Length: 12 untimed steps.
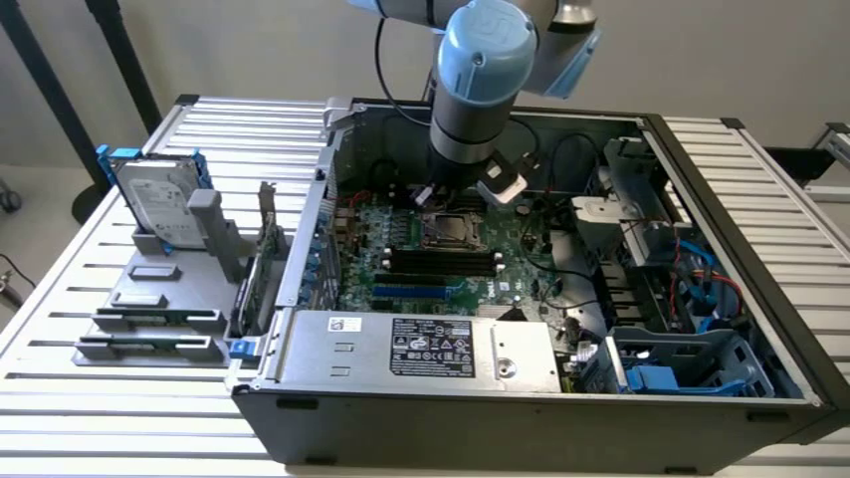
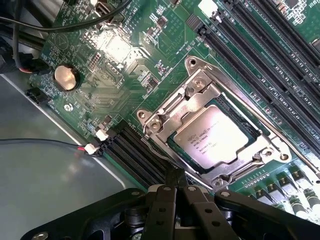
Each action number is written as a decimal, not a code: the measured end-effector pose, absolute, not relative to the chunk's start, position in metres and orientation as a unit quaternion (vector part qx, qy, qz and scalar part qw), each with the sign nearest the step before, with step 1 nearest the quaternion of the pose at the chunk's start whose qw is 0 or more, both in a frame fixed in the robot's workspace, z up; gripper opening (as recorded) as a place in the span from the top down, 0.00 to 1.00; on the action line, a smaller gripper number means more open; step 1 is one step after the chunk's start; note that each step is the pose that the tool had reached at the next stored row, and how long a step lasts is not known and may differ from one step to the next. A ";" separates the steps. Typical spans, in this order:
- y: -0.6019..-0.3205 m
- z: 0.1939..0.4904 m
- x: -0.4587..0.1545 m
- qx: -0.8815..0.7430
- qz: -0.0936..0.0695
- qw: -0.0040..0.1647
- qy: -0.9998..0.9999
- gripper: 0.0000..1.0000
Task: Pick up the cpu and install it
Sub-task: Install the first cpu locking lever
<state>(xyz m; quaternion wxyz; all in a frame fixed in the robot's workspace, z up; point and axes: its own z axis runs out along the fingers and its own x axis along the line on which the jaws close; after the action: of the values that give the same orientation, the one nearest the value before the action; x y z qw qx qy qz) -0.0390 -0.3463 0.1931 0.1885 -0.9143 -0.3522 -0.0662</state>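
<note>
The cpu (image 2: 212, 140), a small square chip with a shiny silver top, lies flat inside the metal socket frame (image 2: 192, 75) on the green motherboard (image 2: 125, 60). My gripper (image 2: 175, 181) hovers just beside the socket, its black fingers pressed together and shut with nothing between them. In the exterior view the arm reaches down into the open computer case (image 1: 531, 398), and the gripper (image 1: 445, 199) hangs right over the socket (image 1: 453, 230).
Black memory slots (image 2: 265, 60) run beside the socket, with a coin battery (image 2: 66, 76) and black cables (image 2: 20, 55) on its other side. A power supply (image 1: 412, 349) fills the case's near side. On the exterior view's left, a grey fixture (image 1: 153, 299) holds a blue-framed hard drive (image 1: 157, 204).
</note>
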 end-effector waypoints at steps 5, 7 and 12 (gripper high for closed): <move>-0.346 0.193 -0.037 -0.914 -0.065 0.187 -0.354 0.89; -0.346 0.193 -0.037 -0.914 -0.065 0.187 -0.355 0.89; -0.346 0.193 -0.035 -0.914 -0.064 0.185 -0.356 0.89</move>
<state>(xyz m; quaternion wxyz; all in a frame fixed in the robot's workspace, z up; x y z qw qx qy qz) -0.0349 -0.3463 0.1929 0.1854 -0.9135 -0.3564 -0.0641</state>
